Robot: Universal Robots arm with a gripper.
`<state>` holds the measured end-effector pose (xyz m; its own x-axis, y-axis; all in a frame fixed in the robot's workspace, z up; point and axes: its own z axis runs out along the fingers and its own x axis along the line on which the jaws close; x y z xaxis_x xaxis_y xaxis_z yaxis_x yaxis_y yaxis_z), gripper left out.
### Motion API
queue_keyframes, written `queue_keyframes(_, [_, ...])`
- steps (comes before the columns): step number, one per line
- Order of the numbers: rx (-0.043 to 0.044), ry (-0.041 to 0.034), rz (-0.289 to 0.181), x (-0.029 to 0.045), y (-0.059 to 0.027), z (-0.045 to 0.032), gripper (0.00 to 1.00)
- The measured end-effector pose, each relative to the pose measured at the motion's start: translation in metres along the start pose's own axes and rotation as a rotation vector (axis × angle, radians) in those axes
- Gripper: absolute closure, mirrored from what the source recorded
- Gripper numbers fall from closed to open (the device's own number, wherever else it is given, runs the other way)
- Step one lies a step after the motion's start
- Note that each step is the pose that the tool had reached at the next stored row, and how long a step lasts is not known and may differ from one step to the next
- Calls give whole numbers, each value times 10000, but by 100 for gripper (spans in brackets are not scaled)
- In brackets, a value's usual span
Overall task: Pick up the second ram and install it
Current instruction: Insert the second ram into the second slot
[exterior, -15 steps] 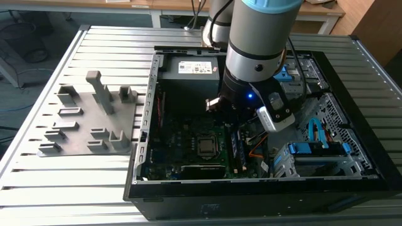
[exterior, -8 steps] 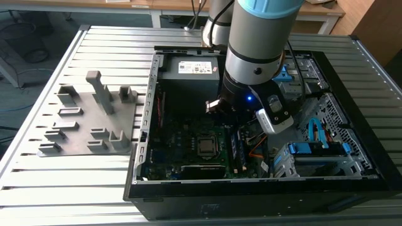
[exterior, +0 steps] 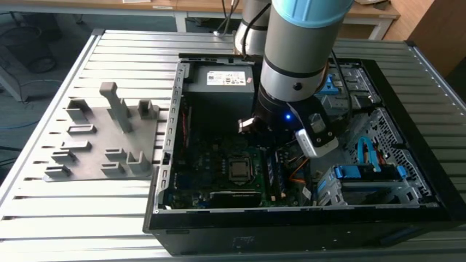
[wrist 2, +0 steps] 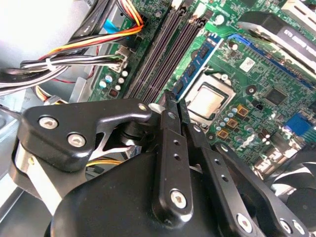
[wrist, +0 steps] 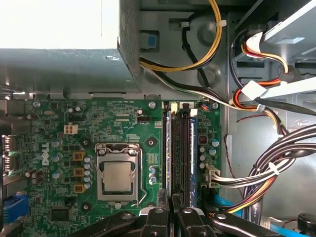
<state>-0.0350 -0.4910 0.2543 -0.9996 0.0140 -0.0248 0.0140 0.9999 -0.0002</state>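
A ram (wrist 2: 201, 60), a green stick with a blue-and-white label, stands on edge in the slot beside the CPU (wrist 2: 208, 98). It appears as a thin bluish strip (wrist: 168, 153) in the first wrist view. I cannot tell whether this is the second ram. My gripper (wrist 2: 171, 101) hangs low over the motherboard with its black fingers (wrist 2: 168, 148) shut together and nothing visible between them. Its tips (wrist: 173, 203) sit right at the near end of the memory slots (wrist: 180, 153). Whether they touch the stick is unclear.
The open computer case (exterior: 291, 218) lies on the slatted table, with the arm's wrist (exterior: 291, 109) reaching into it. Bundled cables (wrist: 256, 173) crowd one side of the slots, and the power supply (exterior: 218, 82) sits at the far end. A grey fixture (exterior: 102, 136) with upright posts lies at the exterior view's left.
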Motion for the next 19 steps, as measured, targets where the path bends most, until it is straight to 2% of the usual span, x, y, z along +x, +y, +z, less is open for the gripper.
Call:
queue_keyframes(11, [-1, -1, 3, 2, 0, 78, 86])
queue_keyframes(19, [1, 0, 7, 3, 0, 109, 86])
